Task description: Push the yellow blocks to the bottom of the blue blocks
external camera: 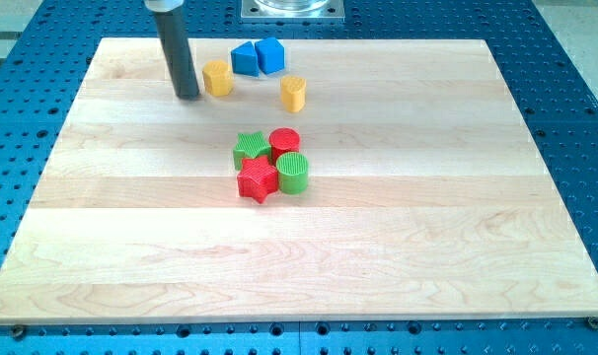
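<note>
Two blue blocks sit side by side near the board's top edge: one (244,59) on the left and a cube-like one (269,54) on the right. A yellow block (217,77) lies just below and left of them. A second yellow block (293,93) lies below and right of them. My tip (187,96) rests on the board just left of the left yellow block, a small gap apart from it.
A cluster sits at the board's middle: a green star (251,149), a red cylinder (284,142), a red star (259,180) and a green cylinder (293,173). The wooden board (457,247) lies on a blue perforated table. A metal base (292,9) stands at the view's top.
</note>
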### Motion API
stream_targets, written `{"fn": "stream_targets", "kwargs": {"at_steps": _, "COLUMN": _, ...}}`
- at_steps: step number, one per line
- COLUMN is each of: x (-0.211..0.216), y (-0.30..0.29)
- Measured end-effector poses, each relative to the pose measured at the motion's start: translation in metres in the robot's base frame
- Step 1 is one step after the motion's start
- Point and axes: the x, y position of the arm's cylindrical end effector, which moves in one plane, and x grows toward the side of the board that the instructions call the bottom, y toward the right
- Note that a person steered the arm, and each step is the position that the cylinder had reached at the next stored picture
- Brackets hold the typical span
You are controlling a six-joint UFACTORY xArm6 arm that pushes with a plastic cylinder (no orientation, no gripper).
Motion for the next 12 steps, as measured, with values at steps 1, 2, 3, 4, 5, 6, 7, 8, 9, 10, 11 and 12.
{"fn": "stream_targets", "kwargs": {"at_steps": 1, "x": 0.005, "y": 0.02}}
{"fn": "stream_targets", "kwargs": {"at_steps": 2, "x": 0.055, "y": 0.053}}
{"fn": "stream_targets", "kwargs": {"at_steps": 3, "x": 0.074, "y": 0.125}}
{"fn": "stream_targets", "kwargs": {"at_steps": 4, "x": 0.038, "y": 0.163}}
{"fn": "stream_targets", "kwargs": {"at_steps": 5, "x": 0.011, "y": 0.09}}
{"fn": "stream_targets", "kwargs": {"at_steps": 6, "x": 0.021, "y": 0.094}}
{"fn": "stream_targets", "kwargs": {"at_steps": 7, "x": 0.015, "y": 0.09}}
{"fn": "stream_targets", "kwargs": {"at_steps": 8, "x": 0.027, "y": 0.081}}
{"fn": "stream_targets", "kwargs": {"at_steps": 9, "x": 0.022, "y": -0.006}}
{"fn": "stream_targets", "kwargs": {"at_steps": 10, "x": 0.006, "y": 0.001}}
{"fn": "stream_targets", "kwargs": {"at_steps": 11, "x": 0.006, "y": 0.043}}
{"fn": "stream_targets", "kwargs": {"at_steps": 12, "x": 0.017, "y": 0.043}}
